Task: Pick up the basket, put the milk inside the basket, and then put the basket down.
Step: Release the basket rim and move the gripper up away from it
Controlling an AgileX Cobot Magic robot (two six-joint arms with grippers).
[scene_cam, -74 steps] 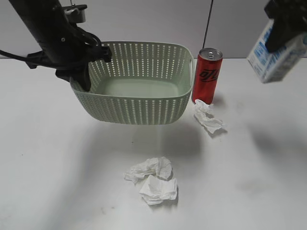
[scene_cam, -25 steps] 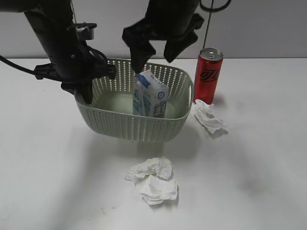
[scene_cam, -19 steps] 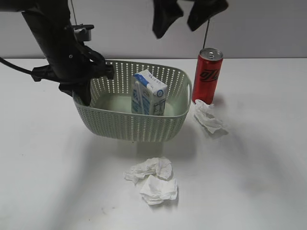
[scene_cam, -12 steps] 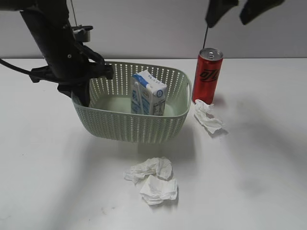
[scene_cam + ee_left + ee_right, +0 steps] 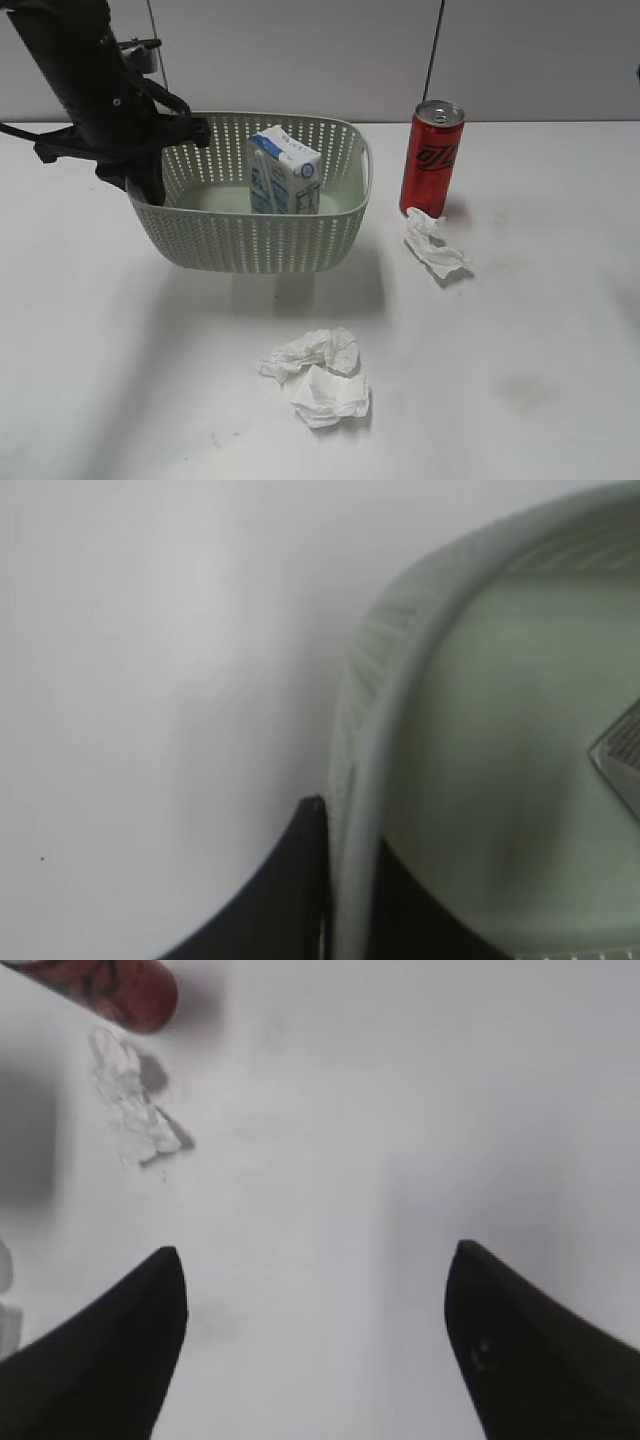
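Toward the surface's (image 5: 560,330) near edge you have two crumpled tissues (image 5: 315,375). Farther back, right of centre, a third tissue (image 5: 433,243) lies before a red can (image 5: 431,158) with black lettering, unreadable here. Left of it is the basket (image 5: 250,235), the milk (image 5: 284,184) upright inside, blue print illegible. Your left pincer (image 5: 335,880) clamps the basket's left rim. Your right pincer (image 5: 315,1345) hangs spread wide, holding nothing.

milk (image 5: 284,172) in basket (image 5: 250,240), l gripper (image 5: 150,180) on rim
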